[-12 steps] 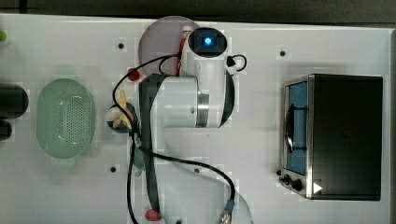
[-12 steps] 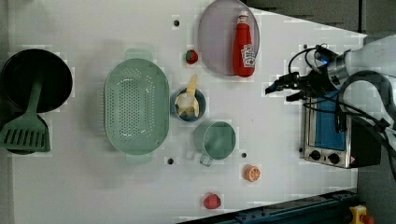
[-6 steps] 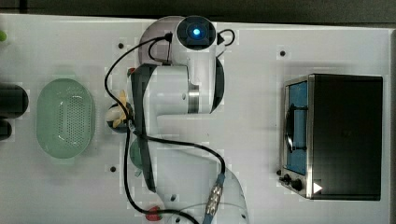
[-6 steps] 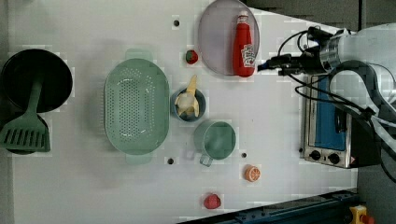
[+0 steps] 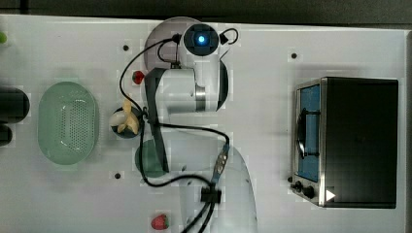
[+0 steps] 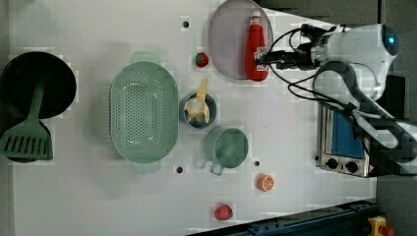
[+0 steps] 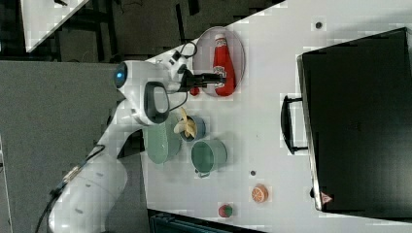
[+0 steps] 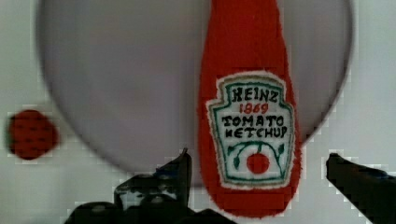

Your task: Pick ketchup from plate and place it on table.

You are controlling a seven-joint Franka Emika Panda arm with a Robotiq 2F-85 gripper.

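My jaws are wide, straddling the ketchup [image 8: 250, 116] on the plate [image 8: 116, 84]; I should centre, lower, then squeeze.

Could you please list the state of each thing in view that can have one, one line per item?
gripper: open, fingers either side of the ketchup's base
ketchup: lying flat on the plate, cap on
plate: holds the ketchup alone
green basket: empty
green cup: upright, empty
toaster oven: door shut
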